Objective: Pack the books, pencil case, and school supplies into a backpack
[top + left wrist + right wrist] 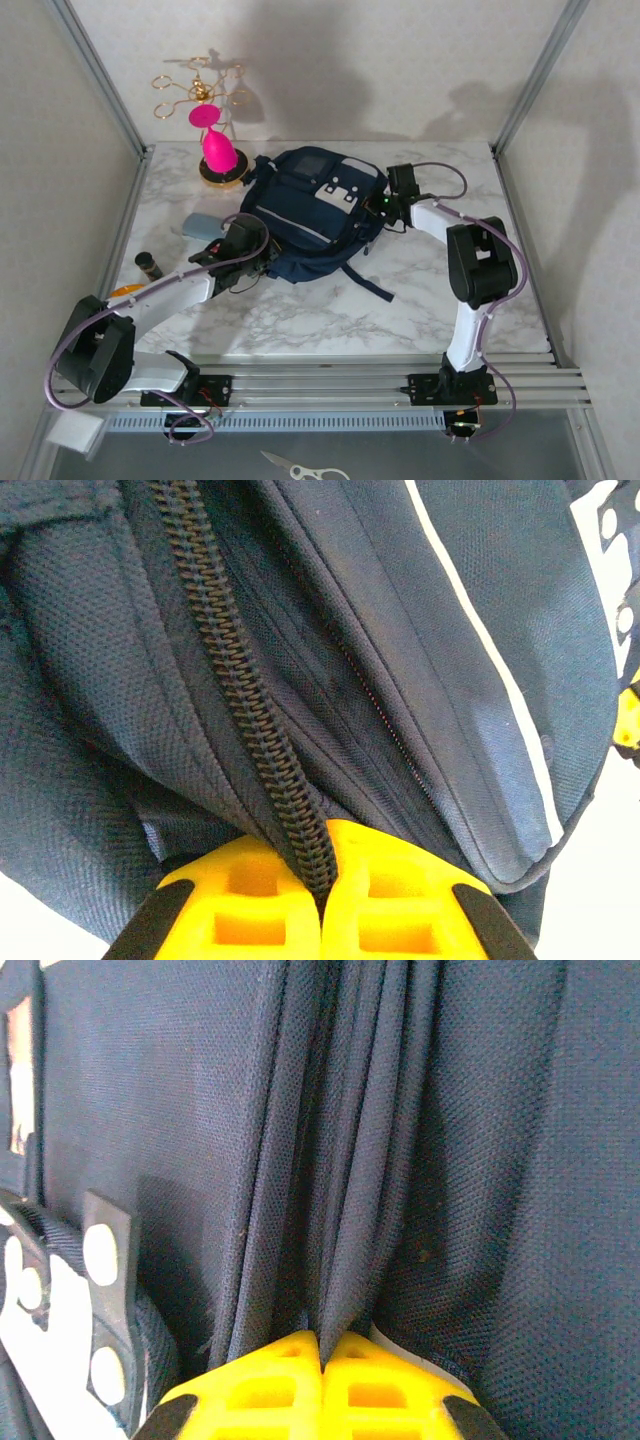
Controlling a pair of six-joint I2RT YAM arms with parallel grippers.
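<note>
Two arms gripping the backpack [310, 215]

Both arms extend from the near rail [320, 380], elbows bent. On the left gripper [322, 880], the fingers are pressed together on the zipper [230, 680] edge. The right gripper [322, 1345] pinches a fabric fold. The backpack lies mid-table between them.

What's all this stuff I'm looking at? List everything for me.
backpack: one, navy with white trim, middle of the table
pencil case: one, grey-blue, left of the backpack
cylinder: one, dark, near the left edge
orange piece: one, orange, left edge, partly behind the left arm
stand: one, gold wire with pink pieces, far left corner
scissors: one pair, pale, below the near edge
table: one, white marble
left gripper: yellow, shut on the backpack's zip
right gripper: yellow, shut on a backpack fold
</note>
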